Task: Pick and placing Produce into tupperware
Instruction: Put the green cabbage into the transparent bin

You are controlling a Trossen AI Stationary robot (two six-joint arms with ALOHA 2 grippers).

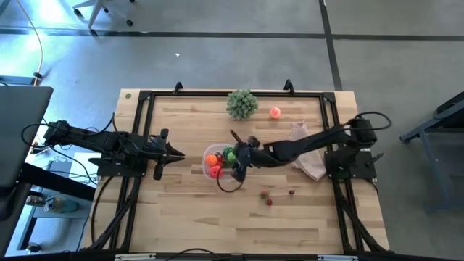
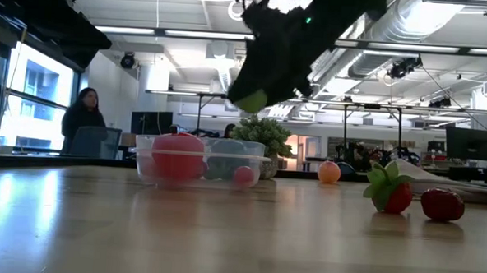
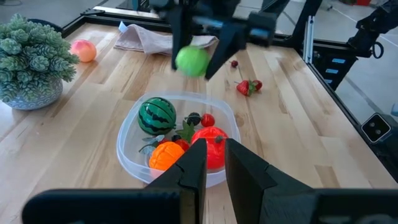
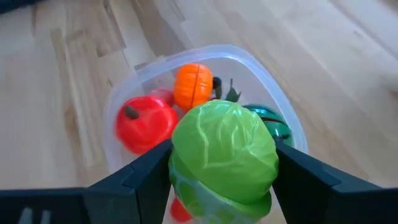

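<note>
I see the green ball (image 4: pixel 222 152) clamped between the right claw's (image 4: pixel 224 168) fingers, hanging just above the clear tub (image 3: pixel 134 163) mid-table. Tub holds red, orange and striped fruit. Left claw (image 3: pixel 214 165) closed, empty, left of tub. Wooden table (image 1: pixel 188 217); a person (image 2: pixel 82 113) stands in the room behind.

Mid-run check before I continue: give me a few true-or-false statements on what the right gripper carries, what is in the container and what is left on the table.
1. The right gripper holds a green cabbage-like ball above the tupperware. True.
2. The tupperware is empty. False: it holds a striped melon, an orange piece and red pieces.
3. The left gripper has its fingers shut. True.
4. A strawberry lies on the table outside the tupperware. True.
5. The bushy green plant sits inside the tupperware. False: it stands apart, near the table's far edge.
</note>
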